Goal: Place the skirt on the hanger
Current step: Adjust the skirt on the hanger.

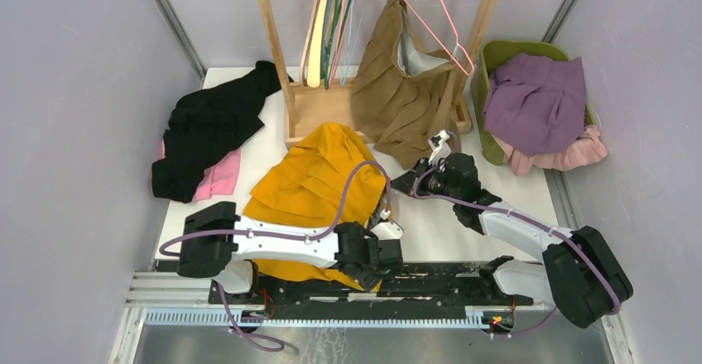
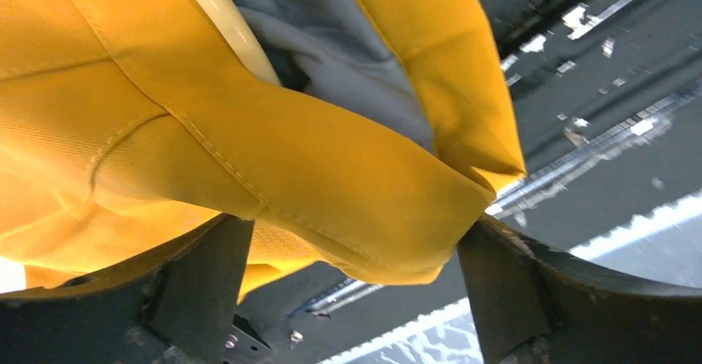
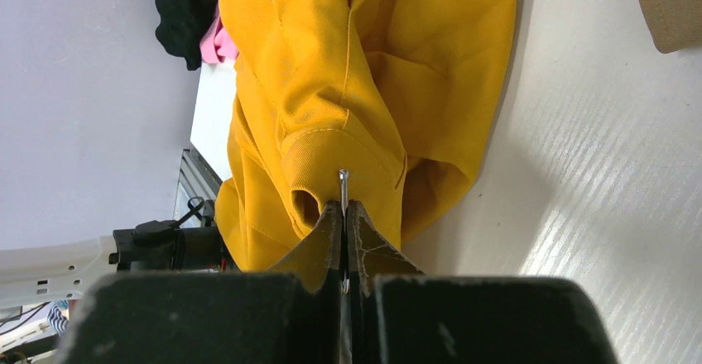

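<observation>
The mustard-yellow pleated skirt (image 1: pixel 310 182) lies bunched at the centre of the white worktop (image 1: pixel 447 223), its near part spilling over the 6 o'clock edge. The wooden clothes rack (image 1: pixel 269 41) stands at 12 o'clock.

In the left wrist view a cream, rounded hanger bar (image 2: pixel 223 21) shows inside the skirt's grey-lined waistband, so the hanger looks already threaded into the garment, at least at that end. The left gripper (image 2: pixel 356 232) stands wide open with a folded corner of the waistband between its jaws. It grips nothing.

The right gripper (image 3: pixel 343 211), at 3 o'clock of the skirt, is closed tight on a thin metal wire (image 3: pixel 343 180) that pokes out just at the yellow cloth. This is probably the hanger's hook, though the pictures do not make that certain.

By my reading the task is well along, with the waistband going over the hanger. Whether the far end of the hanger is covered cannot be told. What seems left is to seat the waistband evenly and lift the hanger.
</observation>
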`<state>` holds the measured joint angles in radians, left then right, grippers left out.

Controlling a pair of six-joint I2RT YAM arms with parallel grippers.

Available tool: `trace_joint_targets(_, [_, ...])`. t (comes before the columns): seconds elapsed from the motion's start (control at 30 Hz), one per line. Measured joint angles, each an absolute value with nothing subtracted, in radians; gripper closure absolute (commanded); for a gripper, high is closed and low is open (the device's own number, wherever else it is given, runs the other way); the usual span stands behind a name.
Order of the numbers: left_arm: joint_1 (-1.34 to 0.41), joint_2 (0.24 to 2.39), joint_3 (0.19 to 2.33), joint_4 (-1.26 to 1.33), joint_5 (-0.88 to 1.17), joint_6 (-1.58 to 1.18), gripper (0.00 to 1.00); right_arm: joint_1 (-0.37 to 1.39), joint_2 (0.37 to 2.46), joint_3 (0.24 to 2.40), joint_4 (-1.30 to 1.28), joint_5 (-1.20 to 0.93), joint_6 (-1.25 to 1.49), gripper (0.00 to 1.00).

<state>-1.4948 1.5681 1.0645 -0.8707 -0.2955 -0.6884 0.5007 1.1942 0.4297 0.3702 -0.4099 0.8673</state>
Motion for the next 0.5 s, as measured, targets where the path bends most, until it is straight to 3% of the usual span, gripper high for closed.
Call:
trace_joint_targets(0.07, [-1.495,1.592,1.065,-0.868,-0.331,-0.691,0.41,0.501,1.194,0.426,0.377,-0.41,0.868,0.99])
trace_joint_targets(0.17, [-1.494,1.608,1.068,-0.869,-0.365,-0.694,0.94,0.5,1.194,0.422,0.383,-0.41,0.868,0.99])
trace_joint_targets(0.5, [-1.448,1.61,1.308,-0.943,-0.414,-0.662,0.97,0.49,1.19,0.421,0.378,-0.42,0.878,0.99])
